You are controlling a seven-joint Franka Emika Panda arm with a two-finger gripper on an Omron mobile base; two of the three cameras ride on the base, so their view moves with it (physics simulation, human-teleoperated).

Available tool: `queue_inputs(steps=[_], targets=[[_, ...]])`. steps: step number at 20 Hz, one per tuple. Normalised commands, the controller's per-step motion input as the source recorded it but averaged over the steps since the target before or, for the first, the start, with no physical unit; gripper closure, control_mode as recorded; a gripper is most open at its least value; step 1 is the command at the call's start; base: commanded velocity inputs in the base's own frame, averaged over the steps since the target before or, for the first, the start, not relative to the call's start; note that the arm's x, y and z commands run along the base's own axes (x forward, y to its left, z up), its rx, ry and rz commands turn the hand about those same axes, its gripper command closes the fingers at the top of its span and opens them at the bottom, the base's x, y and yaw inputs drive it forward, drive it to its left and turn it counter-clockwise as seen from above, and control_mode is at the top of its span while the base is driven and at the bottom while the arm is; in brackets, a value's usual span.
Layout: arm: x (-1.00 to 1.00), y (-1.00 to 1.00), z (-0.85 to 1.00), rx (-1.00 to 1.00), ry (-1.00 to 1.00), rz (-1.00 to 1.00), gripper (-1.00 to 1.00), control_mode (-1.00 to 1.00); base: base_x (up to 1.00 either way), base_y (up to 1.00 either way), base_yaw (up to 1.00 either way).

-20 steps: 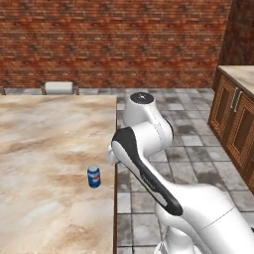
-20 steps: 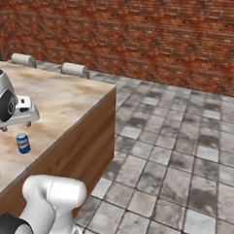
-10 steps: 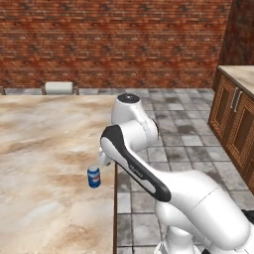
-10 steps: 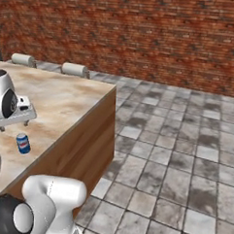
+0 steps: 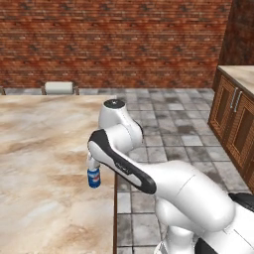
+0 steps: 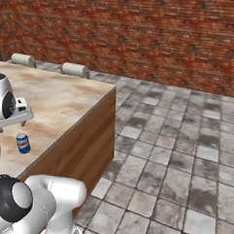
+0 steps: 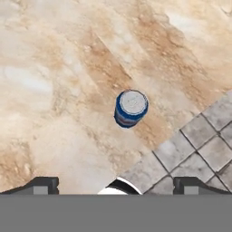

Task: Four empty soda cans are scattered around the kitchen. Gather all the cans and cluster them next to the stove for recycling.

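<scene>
Marble-top desk (image 5: 44,149) carries one blue soda can (image 7: 130,108), upright near desk edge, directly below end effector (image 7: 115,183); looks free-standing.

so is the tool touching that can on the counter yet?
Apart. In the hand view the can stands upright on the marble counter, well clear of the tool; its open fingertips sit at the frame bottom.

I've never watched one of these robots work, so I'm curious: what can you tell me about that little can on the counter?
The can is a small drink can, mostly blue with a red and white band and a silver top. It looks like painted metal. It stands upright on the marbled beige counter, close to the edge by the tiled floor. Nothing touches it; the open gripper hangs above it, and the white arm partly hides its top in the left base view.
</scene>
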Motion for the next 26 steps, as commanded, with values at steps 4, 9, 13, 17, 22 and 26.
queue_inputs(steps=[4, 9, 13, 17, 22, 26], targets=[[0.32, 0.19, -0.17, -0.01, 0.01, 0.03, -1.0, -1.0, 0.0, 0.0, 0.0], [0.24, 0.23, -0.21, -0.03, 0.0, 0.04, -1.0, -1.0, 0.0, 0.0, 0.0], [0.26, 0.13, -0.18, -0.04, 0.0, 0.02, -1.0, -1.0, 0.0, 0.0, 0.0], [0.24, 0.02, -0.14, -0.04, 0.01, 0.0, -1.0, -1.0, 0.0, 0.0, 0.0], [0.17, 0.02, -0.12, -0.05, 0.01, 0.0, -1.0, -1.0, 0.0, 0.0, 0.0], [0.02, 0.04, -0.04, -0.01, 0.04, 0.0, -1.0, -1.0, 0.0, 0.0, 0.0]])
